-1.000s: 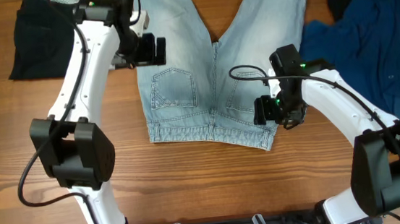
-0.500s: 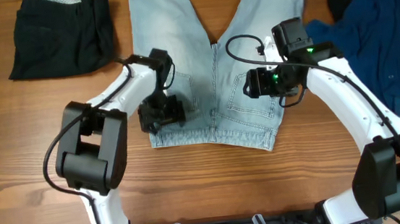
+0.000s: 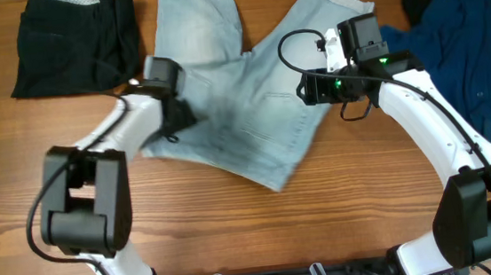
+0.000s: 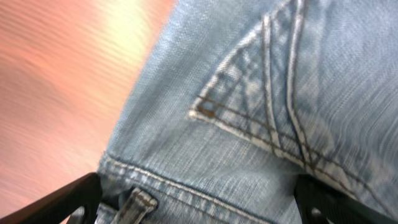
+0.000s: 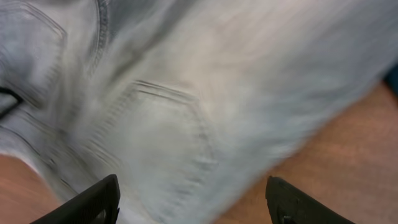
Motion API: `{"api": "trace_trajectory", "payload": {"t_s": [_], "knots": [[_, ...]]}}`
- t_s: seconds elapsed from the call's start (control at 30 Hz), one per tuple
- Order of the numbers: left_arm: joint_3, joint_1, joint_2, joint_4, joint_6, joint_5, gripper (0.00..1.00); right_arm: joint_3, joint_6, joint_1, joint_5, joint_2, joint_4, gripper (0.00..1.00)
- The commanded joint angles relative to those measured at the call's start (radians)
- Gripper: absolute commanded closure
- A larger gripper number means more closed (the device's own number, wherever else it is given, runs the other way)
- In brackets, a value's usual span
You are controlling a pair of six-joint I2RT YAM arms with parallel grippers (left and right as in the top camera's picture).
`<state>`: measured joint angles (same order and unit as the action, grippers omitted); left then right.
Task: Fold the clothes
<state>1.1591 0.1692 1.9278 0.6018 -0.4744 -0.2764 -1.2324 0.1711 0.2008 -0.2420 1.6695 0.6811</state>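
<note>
The pale denim shorts [image 3: 243, 111] lie skewed across the upper middle of the desk [image 3: 236, 232], legs toward the top edge. The left pincer [image 3: 176, 119] sits at their waistband on the left, jaws spread wide over the cloth. The right pincer [image 3: 306, 88], only partly open, is above the right pocket.

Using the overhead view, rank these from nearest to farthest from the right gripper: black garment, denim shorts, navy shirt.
From the right gripper:
1. Denim shorts, directly beneath it, in the centre.
2. Navy shirt, off to its right side.
3. Black garment, far across in the top-left corner.
</note>
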Motion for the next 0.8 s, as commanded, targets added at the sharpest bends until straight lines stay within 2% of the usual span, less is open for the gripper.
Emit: {"api": "trace_trajectory", "payload": {"t_s": [0.0, 0.07, 0.17, 0.27, 0.37, 0.43, 0.67, 0.77], "knots": [[-0.076, -0.145, 0.124, -0.12, 0.178, -0.33, 0.0, -0.019, -0.011, -0.004, 0.075, -0.017, -0.053, 0.24], [-0.035, -0.155, 0.118, -0.114, 0.3, -0.331, 0.0, -0.019, 0.006, -0.004, 0.111, -0.013, -0.09, 0.24], [0.05, -0.124, 0.08, 0.017, 0.314, -0.303, 0.0, -0.019, 0.074, -0.017, 0.134, -0.003, -0.094, 0.24], [0.127, -0.058, 0.01, 0.162, 0.314, -0.107, 0.0, -0.019, 0.098, -0.031, 0.13, 0.02, -0.098, 0.24], [0.149, 0.021, -0.089, 0.235, 0.314, 0.164, 0.0, -0.019, 0.107, -0.04, 0.13, 0.078, -0.116, 0.25], [0.149, 0.06, -0.133, 0.263, 0.314, 0.267, 0.0, -0.019, 0.121, -0.043, 0.13, 0.115, -0.147, 0.25], [0.133, 0.203, -0.172, 0.414, 0.314, 0.506, 0.0, -0.019, 0.148, -0.06, 0.129, 0.23, -0.332, 0.26], [0.089, 0.286, -0.166, 0.395, 0.314, 0.487, 0.0, -0.019, 0.154, -0.071, 0.13, 0.262, -0.394, 0.34]]}}
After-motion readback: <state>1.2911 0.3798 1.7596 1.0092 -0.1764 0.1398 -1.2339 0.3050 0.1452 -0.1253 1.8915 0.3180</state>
